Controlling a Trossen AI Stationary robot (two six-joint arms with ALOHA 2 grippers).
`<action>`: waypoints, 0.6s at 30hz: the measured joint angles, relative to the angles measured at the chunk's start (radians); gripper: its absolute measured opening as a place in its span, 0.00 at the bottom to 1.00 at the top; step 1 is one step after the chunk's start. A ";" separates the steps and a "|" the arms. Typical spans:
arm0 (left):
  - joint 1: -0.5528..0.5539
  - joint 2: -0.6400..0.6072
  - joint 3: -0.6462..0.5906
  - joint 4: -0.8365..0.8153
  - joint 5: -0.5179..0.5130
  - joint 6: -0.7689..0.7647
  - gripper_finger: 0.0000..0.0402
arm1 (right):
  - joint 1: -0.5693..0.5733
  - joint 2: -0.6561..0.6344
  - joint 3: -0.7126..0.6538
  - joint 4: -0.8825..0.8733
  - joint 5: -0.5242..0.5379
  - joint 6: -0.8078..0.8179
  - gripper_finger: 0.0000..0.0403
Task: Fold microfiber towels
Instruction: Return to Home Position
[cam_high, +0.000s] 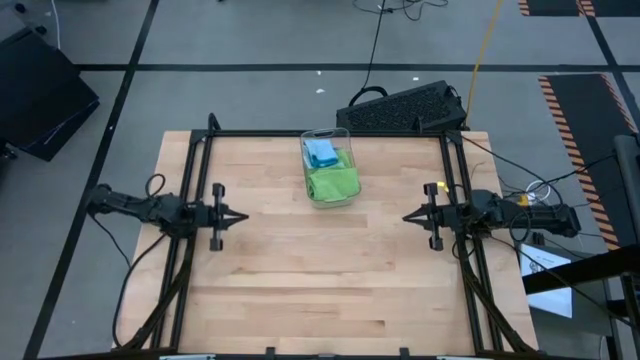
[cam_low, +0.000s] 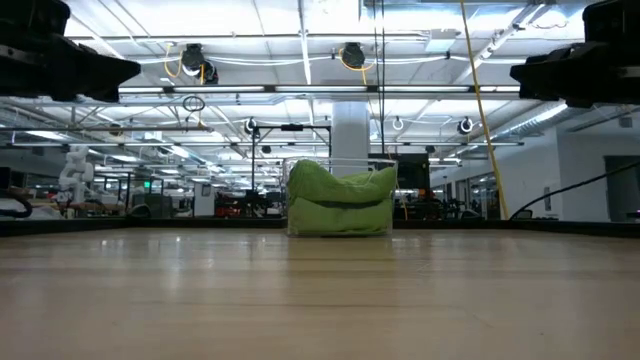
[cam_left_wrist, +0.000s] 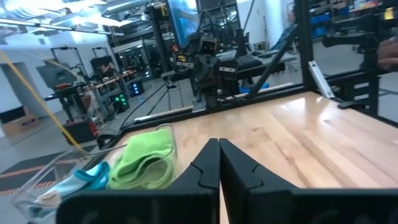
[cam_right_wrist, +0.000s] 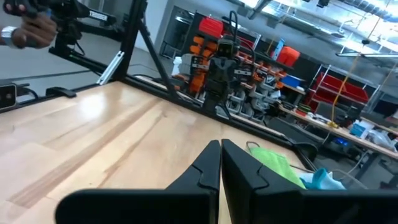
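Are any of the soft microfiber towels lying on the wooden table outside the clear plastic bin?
No, the lime green microfiber towel and the light blue towel both sit inside the clear plastic bin.

We note table (cam_high: 320, 280): pale wood, glued strips, smooth, soft sheen under ceiling lights. Frame (cam_high: 260, 134) round it: black metal bars, matt. Bin (cam_high: 335, 204): clear plastic, glossy, thin-walled. Green towel (cam_high: 333, 182) and blue towel (cam_high: 321, 152): soft cloth, matt, slightly fuzzy where we see them up close. Left gripper (cam_left_wrist: 219, 143) and right gripper (cam_right_wrist: 221, 144): black, matt, smooth, hard-looking; plastic or metal we cannot tell.
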 joint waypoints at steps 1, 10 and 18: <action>0.011 0.000 0.000 0.000 0.002 0.000 0.01 | 0.000 0.000 0.000 0.000 0.000 0.007 0.02; 0.124 0.000 0.000 -0.021 0.127 -0.001 0.01 | 0.000 0.000 0.000 -0.001 0.000 0.054 0.02; 0.216 0.009 0.000 -0.038 0.229 -0.024 0.01 | 0.000 0.000 0.000 0.000 0.001 0.058 0.02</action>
